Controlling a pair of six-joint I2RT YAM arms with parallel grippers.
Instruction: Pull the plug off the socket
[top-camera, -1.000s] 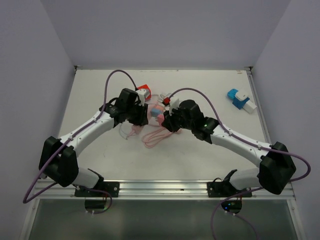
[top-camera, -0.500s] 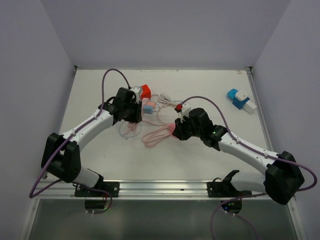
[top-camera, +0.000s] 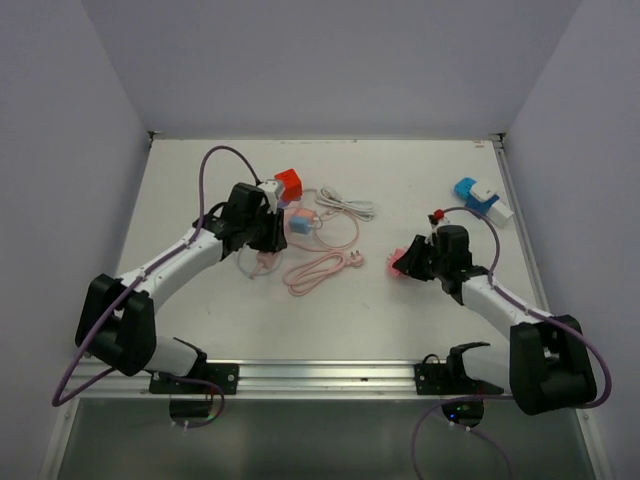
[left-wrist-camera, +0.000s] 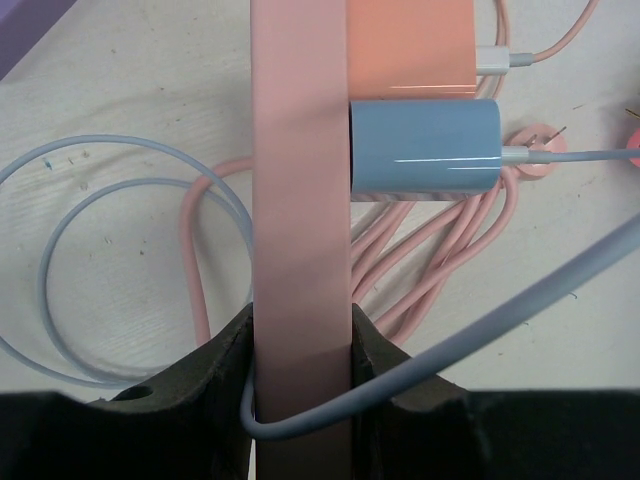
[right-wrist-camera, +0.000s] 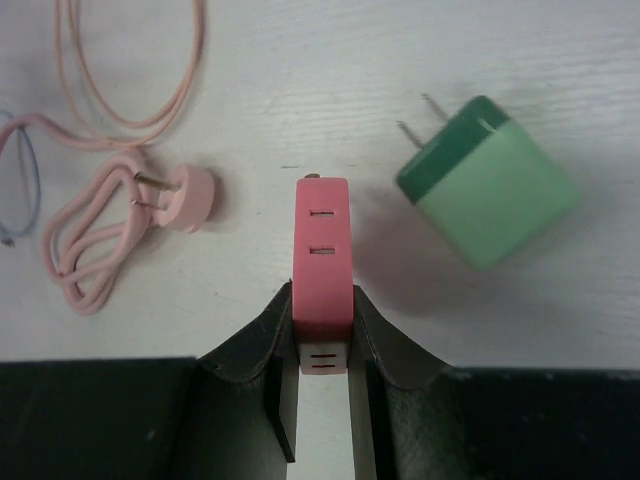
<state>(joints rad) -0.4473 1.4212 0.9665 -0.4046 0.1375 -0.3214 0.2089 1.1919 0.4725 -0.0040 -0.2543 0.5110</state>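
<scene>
My left gripper (top-camera: 268, 228) (left-wrist-camera: 300, 330) is shut on a long pink socket strip (left-wrist-camera: 300, 180). A blue charger plug (left-wrist-camera: 425, 147) (top-camera: 298, 222) and an orange one (left-wrist-camera: 405, 45) (top-camera: 289, 182) sit in the strip's right side. A grey-blue cable (left-wrist-camera: 470, 330) loops round the strip at the jaws. My right gripper (top-camera: 400, 263) (right-wrist-camera: 321, 300) is shut on a pink-red plug block (right-wrist-camera: 321, 250) with slot pairs, held just above the table, well right of the strip. A green two-prong plug (right-wrist-camera: 490, 180) lies loose beside the block.
A coiled pink cable (top-camera: 318, 270) with its round plug (right-wrist-camera: 185, 195) lies between the arms. A white cable (top-camera: 345, 205) lies behind it. A blue and white block (top-camera: 482, 198) sits at the back right, near the table's right edge.
My right gripper has drawn away to the right and nearer the front edge with the pink-red block, away from the strip. The left gripper kept its hold and shifted slightly left.
</scene>
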